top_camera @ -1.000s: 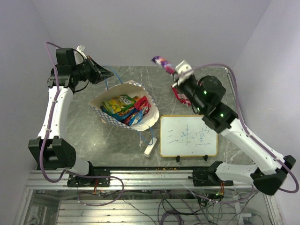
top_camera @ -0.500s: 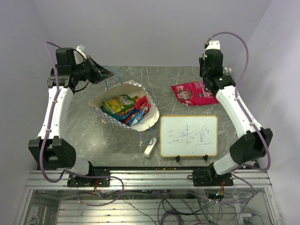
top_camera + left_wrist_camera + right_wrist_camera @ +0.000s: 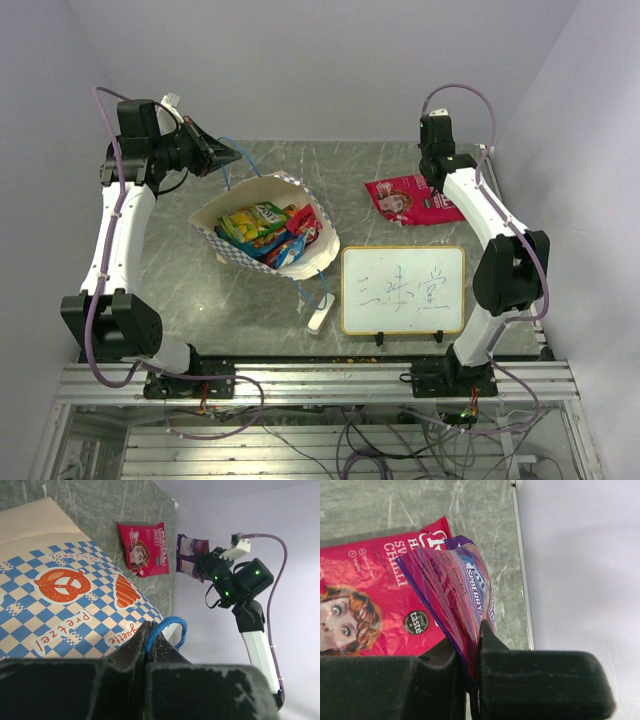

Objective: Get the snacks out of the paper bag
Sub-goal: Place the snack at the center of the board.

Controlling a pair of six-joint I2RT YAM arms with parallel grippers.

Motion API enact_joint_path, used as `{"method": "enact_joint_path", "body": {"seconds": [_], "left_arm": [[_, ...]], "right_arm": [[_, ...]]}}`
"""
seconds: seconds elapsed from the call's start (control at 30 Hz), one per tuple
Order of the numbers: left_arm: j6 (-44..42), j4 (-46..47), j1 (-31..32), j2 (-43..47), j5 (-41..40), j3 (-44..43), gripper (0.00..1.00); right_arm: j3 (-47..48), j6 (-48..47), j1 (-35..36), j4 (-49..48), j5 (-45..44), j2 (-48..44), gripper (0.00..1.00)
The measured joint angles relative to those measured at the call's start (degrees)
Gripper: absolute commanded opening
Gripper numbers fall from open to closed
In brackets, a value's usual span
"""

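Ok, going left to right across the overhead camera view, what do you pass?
left gripper → paper bag → pink-red packet. The whiteboard and eraser are skipped, since their spans overlap the others.

Paper bag [image 3: 268, 184] holds packets [image 3: 262, 224]; pink packet [image 3: 410, 200] lies outside, purple packet [image 3: 465, 595] gripped.

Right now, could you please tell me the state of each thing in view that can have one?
Paper bag: open, snacks inside.
Left gripper: shut on the bag's blue handle.
Right gripper: shut on the purple packet.
Pink packet: out of the bag, flat on the table.
Whiteboard: written on.
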State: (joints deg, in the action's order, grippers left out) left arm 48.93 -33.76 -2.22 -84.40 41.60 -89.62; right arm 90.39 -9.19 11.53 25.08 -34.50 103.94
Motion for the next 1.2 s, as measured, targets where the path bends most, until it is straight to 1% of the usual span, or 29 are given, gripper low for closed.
{"method": "enact_joint_path", "body": {"seconds": [0.3, 0.57, 0.77, 0.8, 0.97, 1.13, 1.2], "left_arm": [[0.0, 0.1, 0.0, -0.5, 0.2, 0.0, 0.07], [0.0, 0.1, 0.0, -0.6, 0.2, 0.0, 0.07], [0.0, 0.1, 0.0, -0.6, 0.2, 0.0, 0.07], [0.0, 0.1, 0.0, -0.6, 0.2, 0.0, 0.07], [0.0, 0.1, 0.0, -0.6, 0.2, 0.0, 0.07], [-0.1, 0.1, 0.0, -0.6, 0.3, 0.0, 0.07], [-0.1, 0.1, 0.0, -0.6, 0.5, 0.0, 0.07]], "right_arm": [[6.3, -3.3, 0.1, -2.0, -2.1, 11.3, 0.0], [6.6, -3.1, 0.9, -1.7, -1.9, 15.1, 0.0], [6.9, -2.5, 3.2, -1.7, -2.2, 17.6, 0.0], [7.2, -2.3, 3.7, -1.6, -2.2, 18.3, 0.01], [8.2, -1.6, 5.9, -1.4, -2.9, 21.7, 0.15], [8.2, -0.5, 6.9, -1.3, -3.3, 23.5, 0.41], [8.2, 0.1, 7.1, -0.8, -2.7, 23.9, 0.46]]}}
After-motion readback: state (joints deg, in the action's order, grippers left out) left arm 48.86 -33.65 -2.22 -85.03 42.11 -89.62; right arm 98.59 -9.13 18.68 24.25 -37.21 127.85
